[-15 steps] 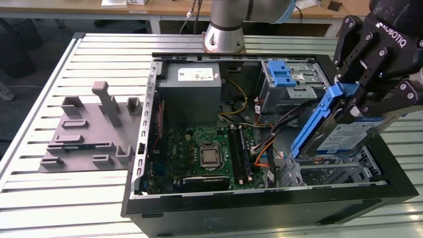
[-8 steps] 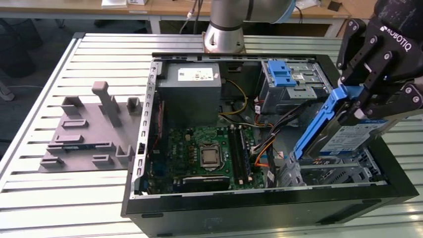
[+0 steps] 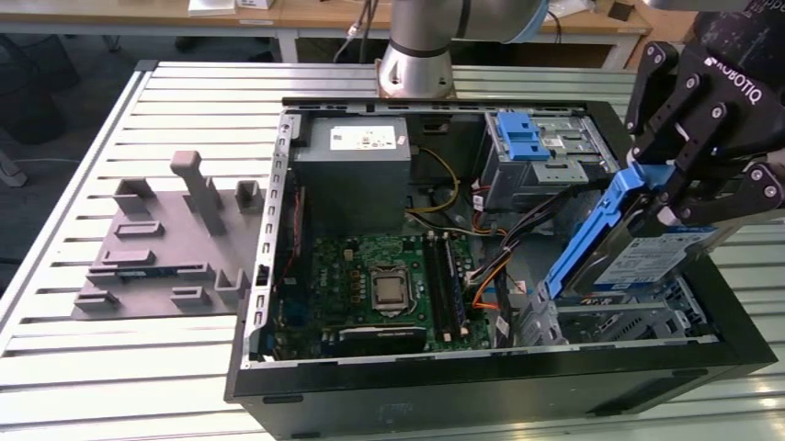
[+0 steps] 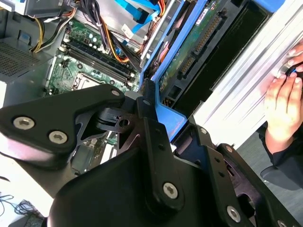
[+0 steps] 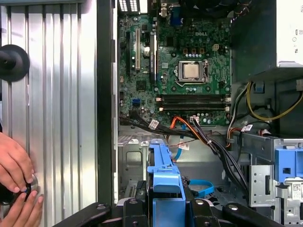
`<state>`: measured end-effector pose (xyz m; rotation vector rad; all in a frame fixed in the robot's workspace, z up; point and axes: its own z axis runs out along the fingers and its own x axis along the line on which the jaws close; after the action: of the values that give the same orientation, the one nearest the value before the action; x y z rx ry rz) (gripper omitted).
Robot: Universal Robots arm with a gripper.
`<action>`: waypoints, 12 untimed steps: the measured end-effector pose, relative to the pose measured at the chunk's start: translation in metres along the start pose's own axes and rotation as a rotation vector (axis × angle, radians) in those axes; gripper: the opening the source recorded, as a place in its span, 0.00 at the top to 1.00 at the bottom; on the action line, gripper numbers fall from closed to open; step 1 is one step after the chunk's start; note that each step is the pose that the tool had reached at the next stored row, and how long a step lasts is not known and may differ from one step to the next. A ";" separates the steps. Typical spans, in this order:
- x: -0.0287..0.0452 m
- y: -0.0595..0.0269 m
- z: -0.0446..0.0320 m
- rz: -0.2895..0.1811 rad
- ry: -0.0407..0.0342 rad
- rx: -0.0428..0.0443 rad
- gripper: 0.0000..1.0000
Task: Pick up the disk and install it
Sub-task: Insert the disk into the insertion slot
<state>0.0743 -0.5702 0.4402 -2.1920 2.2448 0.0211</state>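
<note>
In the exterior view the disk (image 3: 653,259), silver with a white-and-blue label and a blue bracket (image 3: 586,241) along its edge, hangs tilted over the open computer case (image 3: 491,390) at its near right corner. My gripper (image 3: 663,195) is shut on the disk's upper end. Just below the disk lies a metal drive bay (image 3: 613,317). In the second wrist view the disk's green underside (image 4: 194,45) runs away from my black fingers (image 4: 150,127). In the first wrist view the blue bracket (image 5: 164,176) sticks out between the finger links, above the bay (image 5: 137,158).
Inside the case are a green motherboard (image 3: 381,276), a grey power supply box (image 3: 353,152), a silver cage with a blue latch (image 3: 530,145) and loose cables (image 3: 491,276). A grey fixture plate (image 3: 165,248) lies on the slatted table. A person's hands (image 5: 14,170) touch the table beside the case.
</note>
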 end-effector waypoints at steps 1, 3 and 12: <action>0.0000 -0.0004 0.0006 0.000 0.0001 0.0000 0.63; 0.0000 -0.0009 0.0017 0.000 0.0001 0.0000 0.63; 0.0001 -0.0016 0.0060 0.000 0.0000 0.0001 0.63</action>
<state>0.0758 -0.5702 0.4341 -2.1920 2.2448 0.0211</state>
